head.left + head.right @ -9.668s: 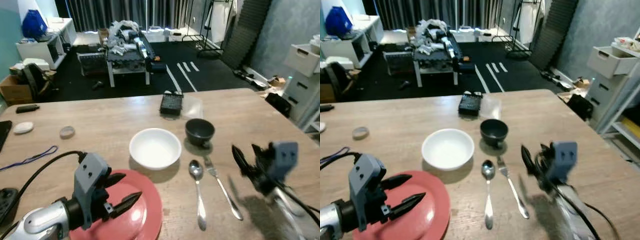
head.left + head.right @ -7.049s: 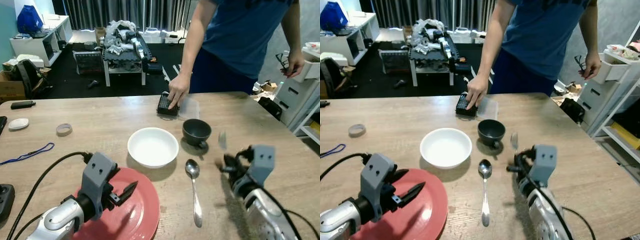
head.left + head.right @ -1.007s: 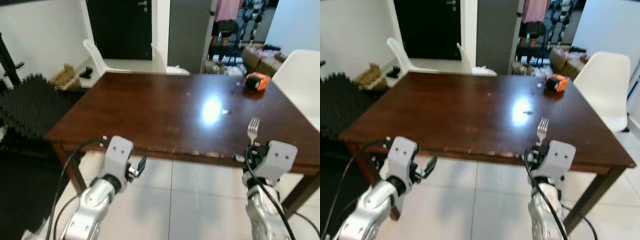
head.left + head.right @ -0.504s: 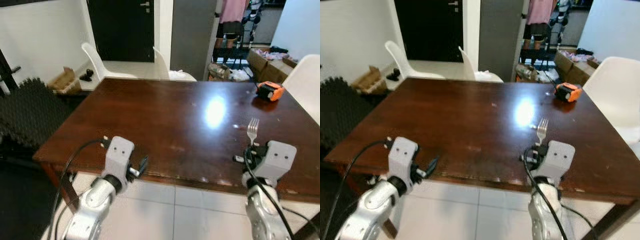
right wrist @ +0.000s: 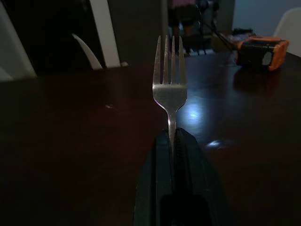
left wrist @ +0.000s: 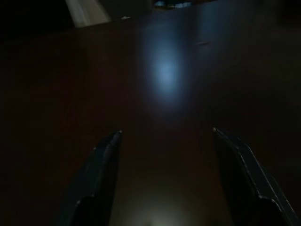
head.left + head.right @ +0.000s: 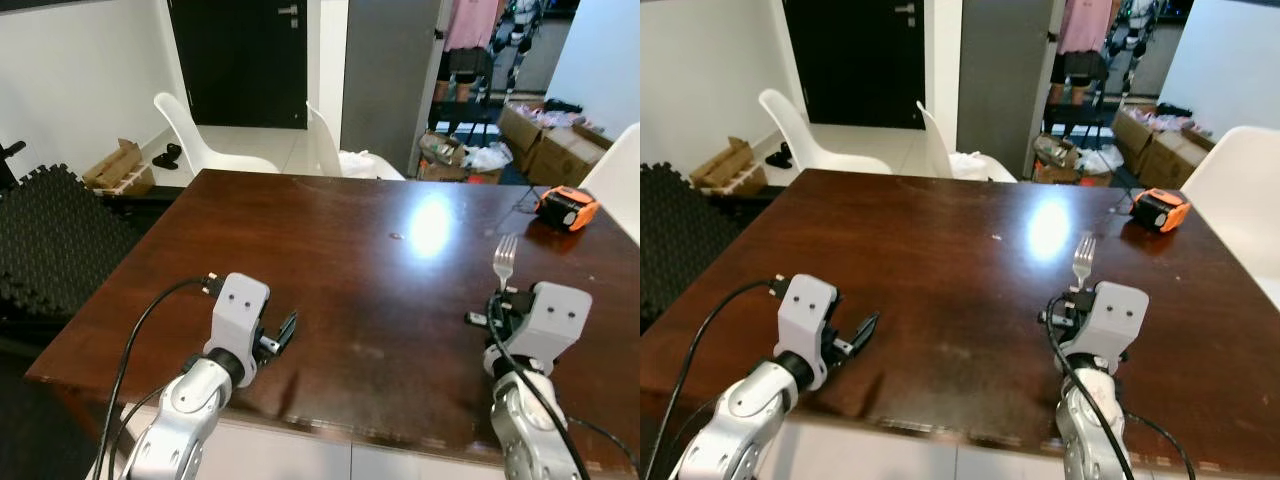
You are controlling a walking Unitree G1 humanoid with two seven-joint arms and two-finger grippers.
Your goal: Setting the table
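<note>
Above the near edge of the dark wooden table (image 7: 330,250): fork carried in, not yet laid.

Clamped nearly level in the right gripper (image 5: 171,141), tines forward, the fork (image 7: 503,262) sits at five o'clock. At seven o'clock the left gripper (image 7: 281,335) hangs spread wide, holding nothing. An orange tape measure (image 7: 565,207) lies at two o'clock. Judged next: lower the fork flat onto bare wood, then release.
</note>
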